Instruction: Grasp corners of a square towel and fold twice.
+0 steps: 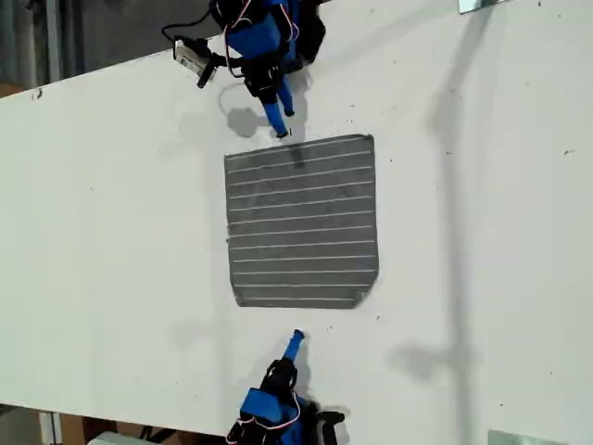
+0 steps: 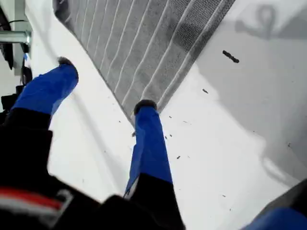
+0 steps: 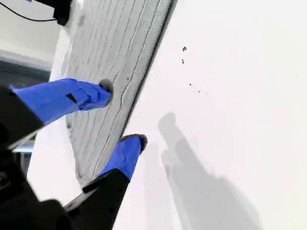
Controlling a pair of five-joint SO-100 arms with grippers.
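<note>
The scene was evenly and brightly lit, and the white counter [image 1: 111, 232] was rendered pale without blown-out glare in the exterior view. Soft grey shadows of the arms were cast onto the counter, a long one running down the exterior view's right side, with smaller blurred patches beside each arm. The towel [image 1: 302, 221] was shown sharply enough for its thin stripes to be counted. In the first wrist view, the near black housing was smeared and out of focus, and a diffuse shadow lay over the counter. In the second wrist view, a soft elongated shadow was thrown across the counter, and the close parts were blurred.
</note>
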